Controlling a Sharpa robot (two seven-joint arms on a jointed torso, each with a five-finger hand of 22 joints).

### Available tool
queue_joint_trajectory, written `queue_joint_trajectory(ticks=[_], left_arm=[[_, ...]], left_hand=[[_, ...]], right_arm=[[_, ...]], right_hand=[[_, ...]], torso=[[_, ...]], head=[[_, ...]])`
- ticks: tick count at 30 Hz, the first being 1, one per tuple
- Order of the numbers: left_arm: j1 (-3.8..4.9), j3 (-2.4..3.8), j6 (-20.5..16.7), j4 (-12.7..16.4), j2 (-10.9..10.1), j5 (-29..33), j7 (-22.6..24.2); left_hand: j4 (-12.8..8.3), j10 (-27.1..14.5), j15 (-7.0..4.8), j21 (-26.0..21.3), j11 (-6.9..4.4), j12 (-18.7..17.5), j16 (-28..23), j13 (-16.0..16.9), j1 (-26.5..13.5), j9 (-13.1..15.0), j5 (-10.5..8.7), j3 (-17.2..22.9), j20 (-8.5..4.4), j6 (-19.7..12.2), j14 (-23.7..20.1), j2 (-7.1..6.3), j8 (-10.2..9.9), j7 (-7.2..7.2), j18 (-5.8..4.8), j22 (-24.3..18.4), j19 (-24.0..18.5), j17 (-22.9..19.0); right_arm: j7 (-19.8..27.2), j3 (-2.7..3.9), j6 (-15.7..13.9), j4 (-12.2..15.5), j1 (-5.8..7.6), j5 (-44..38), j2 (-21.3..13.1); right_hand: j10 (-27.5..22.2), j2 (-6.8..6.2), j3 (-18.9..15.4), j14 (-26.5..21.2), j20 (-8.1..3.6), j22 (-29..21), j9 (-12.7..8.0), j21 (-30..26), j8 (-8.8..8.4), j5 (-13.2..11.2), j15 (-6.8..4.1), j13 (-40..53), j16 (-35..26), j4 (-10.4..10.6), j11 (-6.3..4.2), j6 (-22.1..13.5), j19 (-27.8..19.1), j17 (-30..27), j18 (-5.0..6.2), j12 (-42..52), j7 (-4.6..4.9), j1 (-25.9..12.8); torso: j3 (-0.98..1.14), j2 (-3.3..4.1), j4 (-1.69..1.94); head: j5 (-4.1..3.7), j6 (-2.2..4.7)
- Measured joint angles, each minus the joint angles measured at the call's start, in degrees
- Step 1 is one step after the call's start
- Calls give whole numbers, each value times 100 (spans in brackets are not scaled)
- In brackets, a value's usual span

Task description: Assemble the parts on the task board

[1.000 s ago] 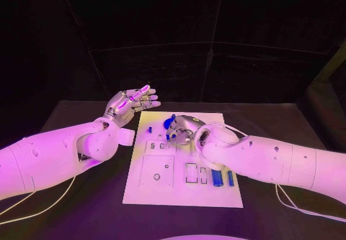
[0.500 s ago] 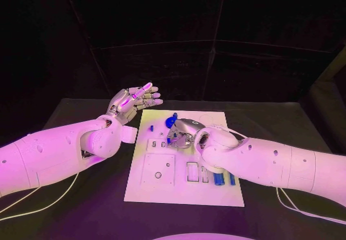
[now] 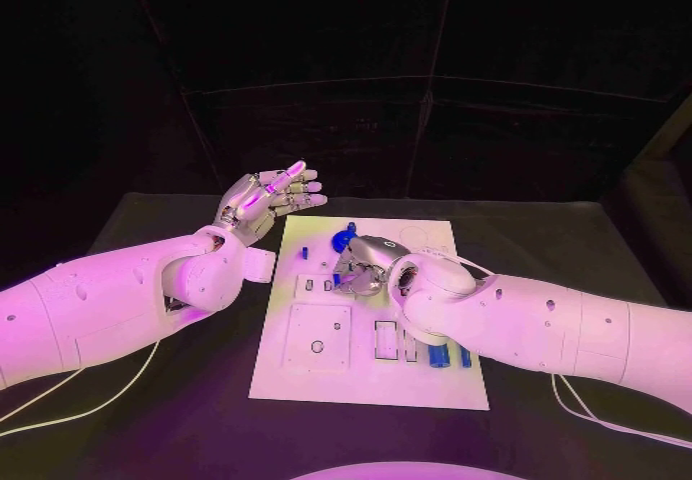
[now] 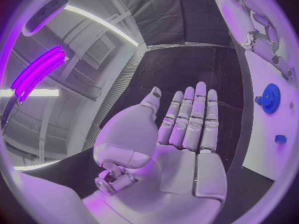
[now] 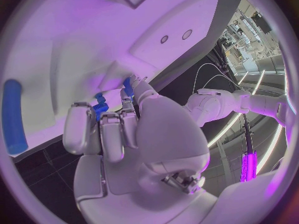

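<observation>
We see our right hand (image 3: pixel 368 262) down over the far half of the task board (image 3: pixel 368 385), fingers curled together around a small blue part (image 5: pixel 99 106). In the right wrist view that part sits pinched between the fingertips (image 5: pixel 111 119) and held right against the white surface of the board, with a second thin blue piece (image 5: pixel 127 87) showing just beyond the fingers. A long blue cylinder (image 5: pixel 12 115) lies on the board well off to one side of this hand.

From the head view, a blue gear (image 3: pixel 342 240) stands on the board just beyond our right hand, on the side toward our left hand. Two blue rods (image 3: pixel 450 356) lie side by side on the board just beside our right forearm, back toward the elbow from the hand.

Our left hand (image 3: pixel 270 199) is raised off the counter (image 3: pixel 173 400), beside the board's far corner, palm up. Its fingers (image 4: pixel 193 119) are stretched out straight and lie close to each other, thumb apart, holding nothing. In the left wrist view the blue gear (image 4: pixel 270 98) sits beyond those fingertips on the board, with a small blue piece (image 4: pixel 280 139) near it.
</observation>
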Motion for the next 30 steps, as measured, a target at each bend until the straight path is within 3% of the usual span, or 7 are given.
queue_joint_trajectory(ticks=[9,16,27,30], left_arm=[[0,-1,11,-8,-1,3,-4],[0,-1,20,-14,-1,5,-9],[-1,-1,34,-18,-2,7,-16],[-1,-1,36,-18,-4,7,-18]], left_hand=[[0,0,0,0,0,0,-23,0,0,0,0,0,-18,0,0,0,0,0,0,0,18,0],[0,0,0,0,0,-23,-23,1,0,0,0,0,-18,0,0,0,0,0,0,1,18,-5],[0,-20,0,-1,20,-23,-23,1,0,0,0,0,-18,0,0,0,-23,0,0,1,18,-4],[0,-20,0,-1,20,-23,-23,1,0,0,0,0,-18,0,0,0,-23,0,0,1,18,-4]], right_arm=[[2,2,22,12,-6,-11,-10],[0,-7,22,43,-36,-34,-24],[-11,-9,26,70,-45,-73,-33],[-14,-9,27,72,-46,-85,-33]], right_hand=[[0,-2,31,0,0,-24,-21,0,-6,-1,0,1,-23,-31,0,0,0,4,0,-39,0,-1],[14,-154,75,0,0,-41,-42,-23,-128,14,0,-7,-30,-32,29,-207,0,4,0,-113,58,-156],[1,-175,84,0,0,-52,-40,-22,-149,17,0,-66,-30,-36,42,-221,0,3,0,-124,59,-176],[1,-236,76,21,21,-52,-36,-22,-149,-6,22,-81,-30,-28,42,-239,-21,3,0,-136,76,-237]], torso=[[-1,-2,0],[-2,-2,0],[-6,-3,3],[-6,-4,3]], head=[[-1,-12],[-7,-15],[-11,-35],[-4,-35]])
